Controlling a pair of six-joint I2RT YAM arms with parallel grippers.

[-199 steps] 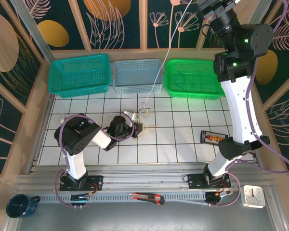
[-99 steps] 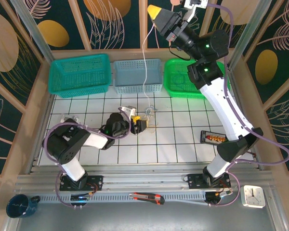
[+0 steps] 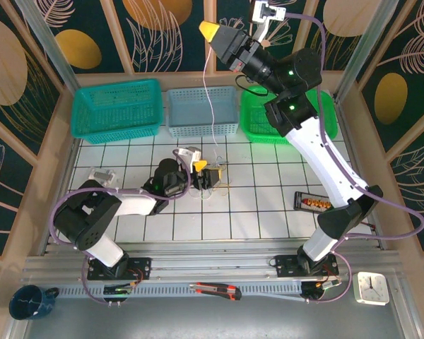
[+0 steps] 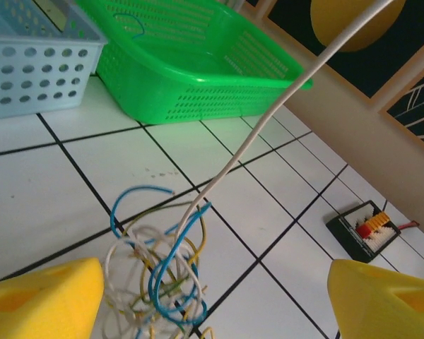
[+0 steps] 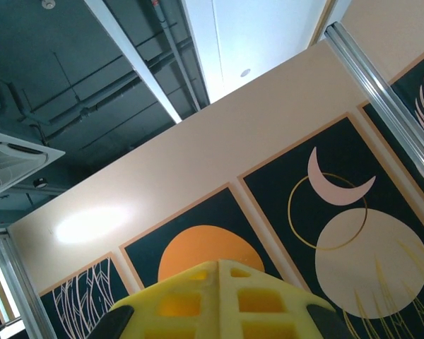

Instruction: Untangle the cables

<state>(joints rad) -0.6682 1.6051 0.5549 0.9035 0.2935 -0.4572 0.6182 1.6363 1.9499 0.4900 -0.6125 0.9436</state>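
Robotics lab test cell: robot arms (image 3: 332,166) bolted to an aluminium rail (image 3: 212,265) at a white tiled counter (image 3: 268,212), patterned wall panels (image 3: 162,32), exposed ceiling pipes (image 5: 166,42) overhead.

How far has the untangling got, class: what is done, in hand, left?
Done: one white cable is lifted partly free of the bundle. In hand: the right fingers, raised high, pinch that cable; the left fingers stand open by the bundle. Left: its blue, white and yellowish loops are knotted together.

Top-down, close left wrist share cables (image 3: 216,164) (image 4: 155,275) (right faces upward).
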